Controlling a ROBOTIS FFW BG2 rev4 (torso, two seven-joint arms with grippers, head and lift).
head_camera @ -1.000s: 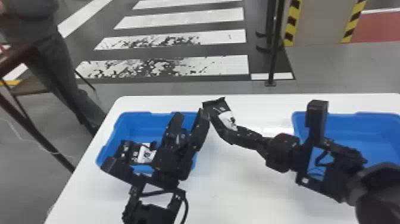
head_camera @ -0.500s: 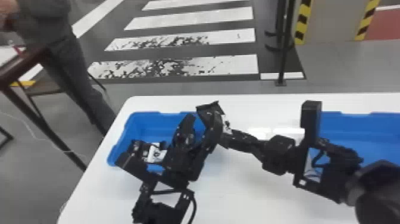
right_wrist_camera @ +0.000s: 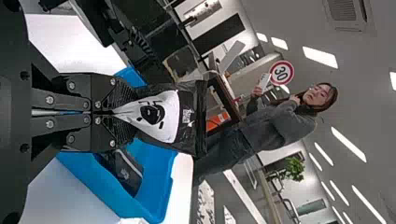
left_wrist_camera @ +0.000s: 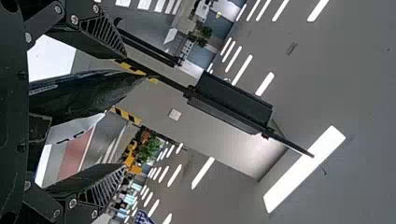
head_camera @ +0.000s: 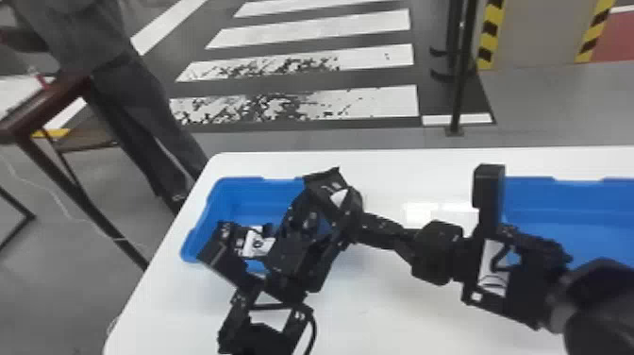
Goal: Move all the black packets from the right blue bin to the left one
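In the head view my right gripper (head_camera: 351, 207) reaches in from the right, with a black packet (head_camera: 325, 181) by the left bin's (head_camera: 200, 217) right end. The right wrist view shows the right gripper (right_wrist_camera: 122, 113) shut on that packet (right_wrist_camera: 161, 114), which has a white printed panel. My left gripper (head_camera: 325, 212) points about level, tipped slightly up, over the left bin's right part, overlapping the right gripper. In the left wrist view the left gripper (left_wrist_camera: 123, 112) is open; a glossy black shape (left_wrist_camera: 79, 93), its identity unclear, lies between its fingers. A black-and-white packet (head_camera: 257, 243) lies in the left bin.
The right blue bin (head_camera: 589, 222) is at the table's right, partly behind the right arm. The white table (head_camera: 401, 307) stretches between the bins. A dark frame table (head_camera: 47, 104) stands beyond the left edge.
My right gripper has carried its packet left, from beside the left bin to its right end, and now overlaps the left gripper. The head view has shifted slightly, with the scene moving right.
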